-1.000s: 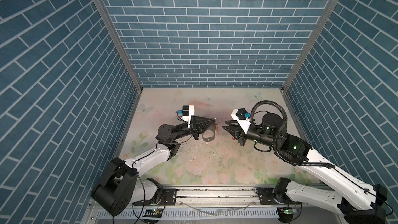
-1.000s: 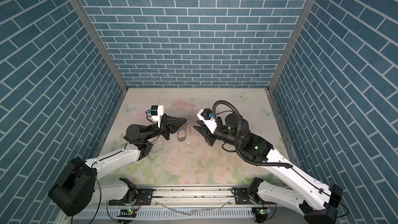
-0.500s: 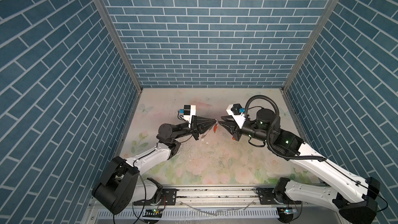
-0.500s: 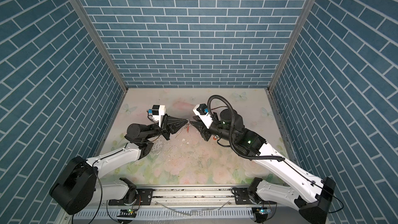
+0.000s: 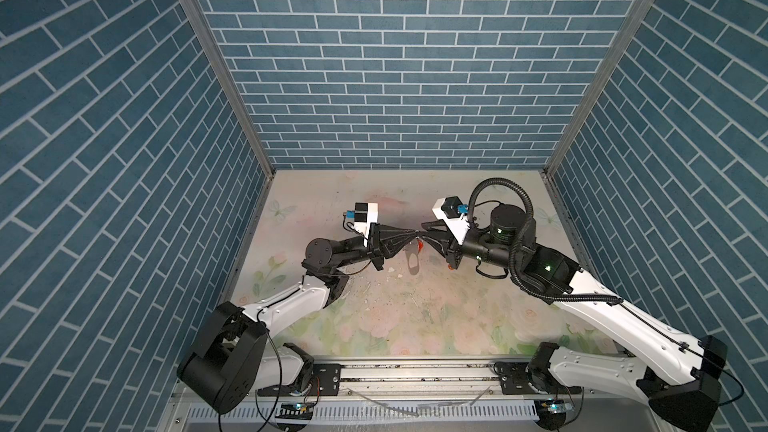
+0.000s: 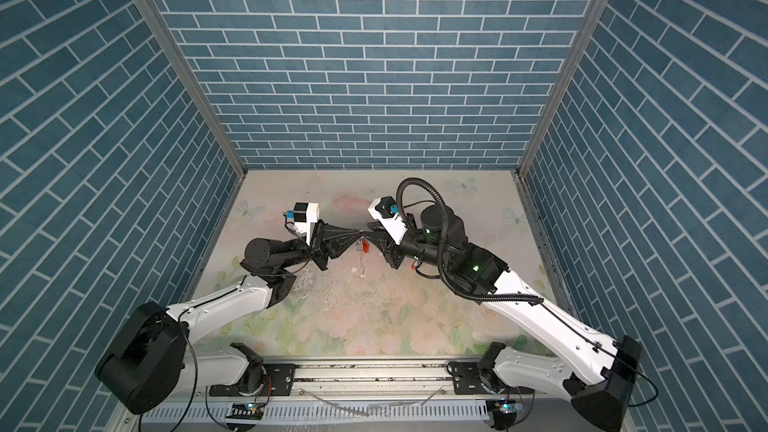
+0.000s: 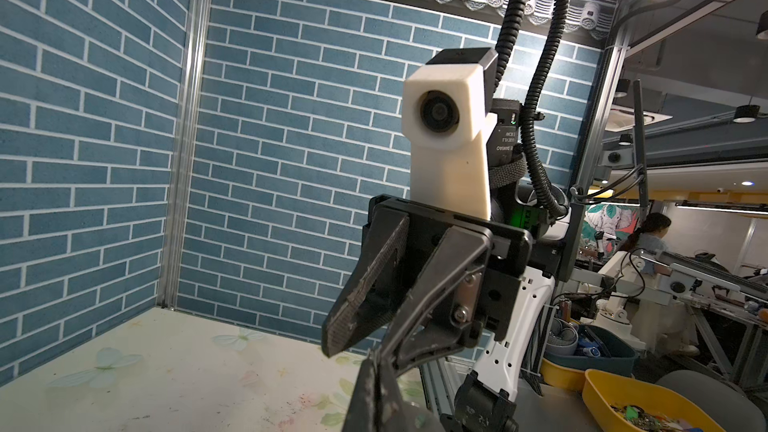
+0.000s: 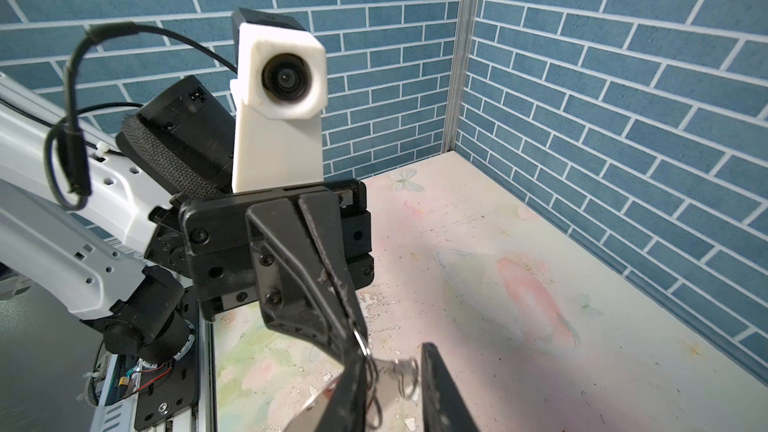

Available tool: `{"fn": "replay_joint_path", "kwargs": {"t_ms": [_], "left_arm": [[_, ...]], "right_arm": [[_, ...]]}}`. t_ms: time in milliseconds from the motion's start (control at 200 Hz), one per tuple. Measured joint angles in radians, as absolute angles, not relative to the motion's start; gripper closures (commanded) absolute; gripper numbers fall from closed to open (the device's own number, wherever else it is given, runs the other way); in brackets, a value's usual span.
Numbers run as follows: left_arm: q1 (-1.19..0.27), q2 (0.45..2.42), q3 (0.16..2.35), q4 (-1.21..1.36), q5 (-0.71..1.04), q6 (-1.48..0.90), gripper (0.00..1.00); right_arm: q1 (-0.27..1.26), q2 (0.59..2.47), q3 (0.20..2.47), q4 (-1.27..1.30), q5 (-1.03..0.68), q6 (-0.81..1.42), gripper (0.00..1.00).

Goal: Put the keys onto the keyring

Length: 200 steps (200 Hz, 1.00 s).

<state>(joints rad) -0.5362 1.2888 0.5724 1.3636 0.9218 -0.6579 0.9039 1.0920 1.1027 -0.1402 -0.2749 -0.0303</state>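
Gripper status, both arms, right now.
Left gripper: closed, pinching a silver ring at its tip.
Right gripper: jaws apart around metal rings; whether it grips them cannot be told.

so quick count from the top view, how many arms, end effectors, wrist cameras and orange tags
arms: 2, left arm and right arm
end effectors: 2, left end effector and right end effector
wrist cameras: 2, left wrist camera and right wrist camera
orange tags: 1, orange tag below the tips
total: 7
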Motion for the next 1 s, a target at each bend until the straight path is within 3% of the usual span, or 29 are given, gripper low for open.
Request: {"fn": "replay_joint_path", "kwargs": {"t_ms": [270, 525, 580, 770, 1000], "left_arm": [[-0.536, 1.280, 0.572, 1.364, 0.918, -0.654, 1.00], [-0.536, 1.268, 0.572, 1.367, 0.902, -0.639, 1.00], [-0.536, 1.268, 0.572, 1.368, 0.899, -0.638, 1.00], [-0.531, 1.267, 0.572, 1.365, 0.880, -0.650, 0.67], [-0.490, 1.163, 0.572, 1.171, 0.846, -0.618, 0.65]], "right_arm": [[0.902, 1.092, 1.103, -0.129, -0.307, -0.023, 0.82], [0.900, 1.092, 1.103, -0.111, -0.355, -0.006, 1.00], [0.897, 1.092, 1.103, -0.109, -0.362, 0.001, 1.00], [0.883, 1.092, 1.103, -0.128, -0.377, -0.009, 1.00], [0.840, 1.160, 1.219, -0.350, -0.378, -0.135, 1.00]]}}
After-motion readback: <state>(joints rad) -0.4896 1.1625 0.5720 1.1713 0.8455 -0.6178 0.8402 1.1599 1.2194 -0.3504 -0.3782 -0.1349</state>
